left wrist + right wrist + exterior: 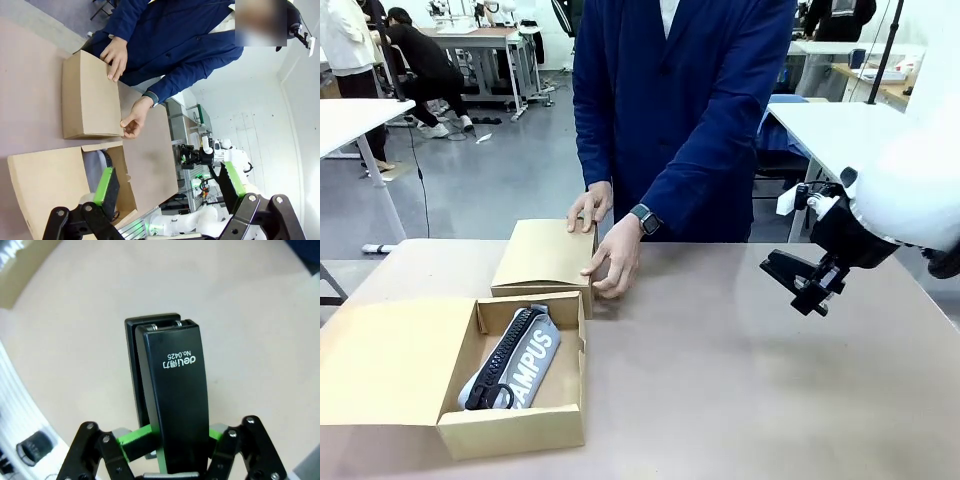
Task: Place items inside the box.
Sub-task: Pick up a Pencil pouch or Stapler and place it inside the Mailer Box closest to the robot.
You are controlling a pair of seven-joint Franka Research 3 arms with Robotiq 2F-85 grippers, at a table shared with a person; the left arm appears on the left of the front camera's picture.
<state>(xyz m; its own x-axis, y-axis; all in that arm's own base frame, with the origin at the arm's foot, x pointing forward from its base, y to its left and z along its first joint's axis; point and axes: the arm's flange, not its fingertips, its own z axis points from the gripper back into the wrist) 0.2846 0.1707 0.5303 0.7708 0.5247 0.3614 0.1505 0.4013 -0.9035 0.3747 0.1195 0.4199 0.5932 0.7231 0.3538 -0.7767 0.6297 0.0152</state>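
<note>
Between its green pads, the right gripper (172, 440) is clamping a black stapler (172, 380). The jaws are pressing tight on the stapler's sides, and its printed top is facing the wrist camera. In the front view, the stapler is hanging in that grip above the bare right part of the table (740, 380), well apart from both boxes. The left gripper (170, 186) is hovering with its jaws spread wide and nothing between them. An open box (510, 430) is sitting at the table's left, and a grey pencil case (515, 360) marked "CAMPUS" is lying inside it. Just behind it, a closed box (540, 255) is standing. One hand (590, 208) of the person is resting on its far corner, and the other hand (617, 258) is touching its right side.
</note>
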